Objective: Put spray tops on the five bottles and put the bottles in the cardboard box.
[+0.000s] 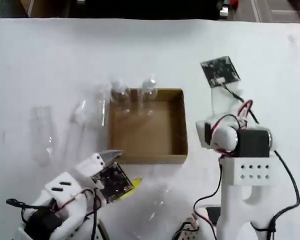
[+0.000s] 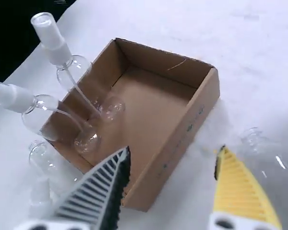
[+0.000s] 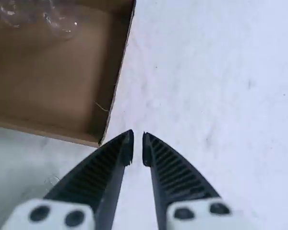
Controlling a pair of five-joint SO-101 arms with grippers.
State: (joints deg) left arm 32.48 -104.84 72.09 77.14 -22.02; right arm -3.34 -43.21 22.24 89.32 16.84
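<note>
White table (image 1: 270, 50) first, with the shallow brown cardboard box (image 1: 149, 159) open in the middle of it. Left gripper (image 2: 174, 149), one grey finger (image 2: 101, 191) and one yellow finger (image 2: 240, 191), hangs spread wide just by a near corner of the box, holding nothing. The right gripper (image 3: 138, 143) sits over bare table beside another box corner, its black jaws nearly together on nothing.

Two clear plastic bottles with white spray tops (image 2: 79, 72) already lean in the box, bases on its floor, necks over the wall. An uncapped clear bottle (image 2: 266, 153) lies on the table right beside the yellow finger. More clear bottles (image 1: 41, 132) lie left of the box (capped or not, I can't quite tell from here).

I'd judge these light, thin-walled and slick, round enough to roll under a nudge and to squash under a hard pinch. The best hold looks to be across the body near the shoulder, gentle but sure, leaving the neck free for a top.
</note>
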